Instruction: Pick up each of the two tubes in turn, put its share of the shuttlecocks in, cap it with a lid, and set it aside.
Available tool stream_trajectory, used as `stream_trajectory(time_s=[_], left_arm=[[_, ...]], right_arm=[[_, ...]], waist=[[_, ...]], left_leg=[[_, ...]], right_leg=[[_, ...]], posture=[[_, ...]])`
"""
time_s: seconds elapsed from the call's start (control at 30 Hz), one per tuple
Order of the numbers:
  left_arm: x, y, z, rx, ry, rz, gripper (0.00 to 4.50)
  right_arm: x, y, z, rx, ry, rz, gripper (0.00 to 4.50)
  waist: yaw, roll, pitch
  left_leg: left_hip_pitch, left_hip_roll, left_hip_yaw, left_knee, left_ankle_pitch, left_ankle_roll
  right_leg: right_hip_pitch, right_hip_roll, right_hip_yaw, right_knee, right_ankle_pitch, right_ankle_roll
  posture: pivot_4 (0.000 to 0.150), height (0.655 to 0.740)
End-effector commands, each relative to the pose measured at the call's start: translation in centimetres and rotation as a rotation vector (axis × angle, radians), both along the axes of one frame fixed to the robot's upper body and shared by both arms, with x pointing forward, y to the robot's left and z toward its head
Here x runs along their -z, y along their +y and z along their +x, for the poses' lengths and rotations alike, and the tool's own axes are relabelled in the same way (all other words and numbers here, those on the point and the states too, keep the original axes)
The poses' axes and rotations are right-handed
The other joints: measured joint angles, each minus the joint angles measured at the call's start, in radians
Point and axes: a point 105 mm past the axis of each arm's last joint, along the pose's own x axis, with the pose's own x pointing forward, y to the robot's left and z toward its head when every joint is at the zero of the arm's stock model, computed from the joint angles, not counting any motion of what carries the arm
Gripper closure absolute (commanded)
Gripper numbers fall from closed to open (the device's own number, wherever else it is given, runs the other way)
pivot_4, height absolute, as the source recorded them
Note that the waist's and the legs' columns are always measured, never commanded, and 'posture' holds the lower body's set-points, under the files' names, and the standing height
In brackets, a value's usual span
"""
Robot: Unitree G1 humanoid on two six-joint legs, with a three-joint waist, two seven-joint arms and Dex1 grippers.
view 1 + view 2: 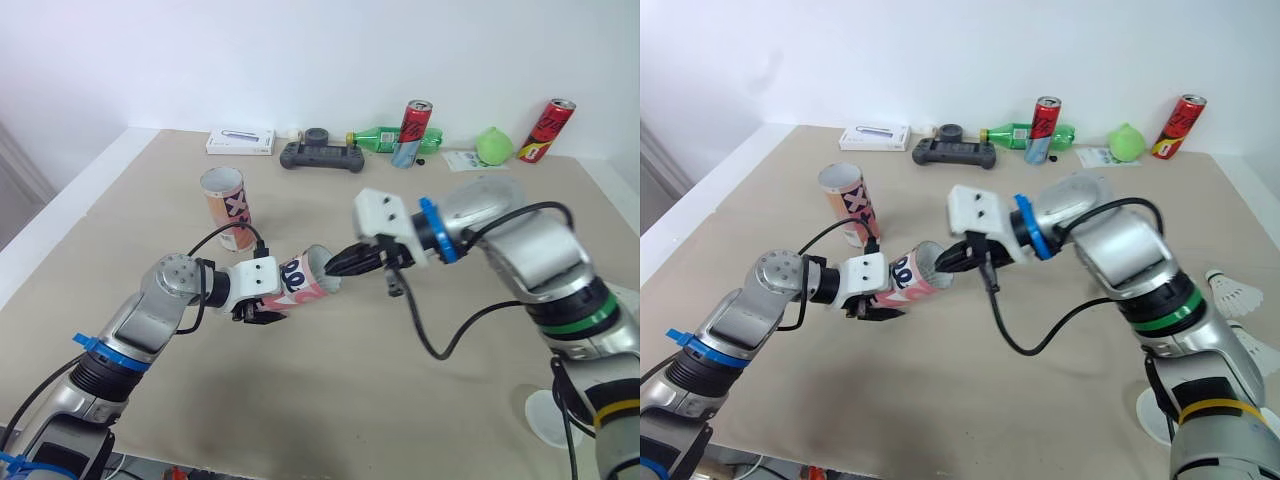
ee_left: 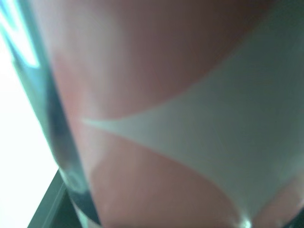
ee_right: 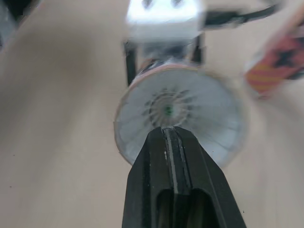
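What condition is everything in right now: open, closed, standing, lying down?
Pink-and-white cardboard tube: held on its side, uncapped.
White feather shuttlecock: sitting in that tube's mouth.
Second pink-and-white tube: upright on the beige table, uncapped.
Left gripper: shut on the first tube.
Right gripper: shut, tips at the shuttlecock.
Green plastic bottle: lying on its side.
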Motion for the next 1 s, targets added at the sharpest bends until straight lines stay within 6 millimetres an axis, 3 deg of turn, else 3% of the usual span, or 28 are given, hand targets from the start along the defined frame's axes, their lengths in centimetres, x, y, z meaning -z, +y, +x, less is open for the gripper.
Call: stream_trajectory(time_s=[0.03,0.27,0.37,0.47,0.57,0.67,0.8,1.0], left_arm=[[2.1,-0.4,-0.9,0.011,0.085,0.022,1.67],[2.1,-0.5,-1.0,0.005,0.087,0.018,1.67],[2.1,-0.5,-1.0,0.002,0.088,0.017,1.67],[2.2,-0.5,-1.1,0.000,0.091,0.015,1.67],[2.3,-0.5,-1.2,-0.004,0.092,0.013,1.67],[2.2,-0.4,-1.3,-0.010,0.088,0.010,1.67],[2.2,-0.2,-1.4,-0.015,0.088,0.009,1.67],[1.8,-0.4,-1.2,-0.015,0.071,-0.012,1.67]], right_arm=[[0.5,1.3,0.4,-0.045,-0.080,-0.075,4.45],[3.5,4.0,-0.1,-0.150,-0.118,-0.184,4.45],[3.3,5.2,-0.5,-0.182,-0.119,-0.158,4.45],[1.3,5.7,-0.9,-0.192,-0.101,-0.073,4.45],[-1.5,4.6,-1.4,-0.179,-0.066,0.030,4.45],[-3.9,2.1,-1.7,-0.135,-0.046,0.093,4.45],[-5.3,-0.9,-2.1,-0.066,-0.035,0.122,4.45],[-7.1,-4.0,-1.9,0.035,-0.047,0.161,4.45]], waist=[[-0.001,0.000,0.000],[-0.002,0.000,0.000],[-0.008,0.001,-0.001],[-0.016,0.001,-0.001],[-0.016,0.001,0.000],[-0.015,0.002,0.000],[-0.013,0.001,0.001],[-0.015,0.004,0.004]], left_leg=[[0.000,0.000,0.000,0.000,0.000,0.000],[0.001,0.000,-0.002,0.000,0.000,0.000],[0.004,0.000,-0.003,0.000,0.000,0.000],[0.005,0.001,-0.004,0.000,0.001,-0.001],[0.005,0.001,-0.005,0.000,0.002,-0.002],[0.002,-0.001,-0.007,0.000,0.002,-0.002],[-0.001,-0.003,-0.008,0.000,0.001,-0.002],[-0.001,-0.002,-0.010,0.000,0.001,-0.002]], right_leg=[[0.000,0.000,0.000,0.000,0.000,0.000],[0.000,0.001,-0.001,0.001,0.000,0.000],[0.001,0.002,-0.002,0.001,-0.001,0.000],[0.001,0.002,-0.002,0.003,-0.001,-0.002],[0.001,0.002,-0.003,0.004,-0.001,-0.002],[0.001,0.000,-0.004,0.004,0.000,0.002],[0.002,-0.002,-0.005,0.003,-0.001,0.005],[0.002,-0.004,-0.007,0.003,-0.003,0.001]], posture=[[0.150,0.7395],[0.150,0.7395],[0.150,0.7395],[0.150,0.7395],[0.150,0.7395],[0.150,0.7395],[0.150,0.7395],[0.150,0.7395]])
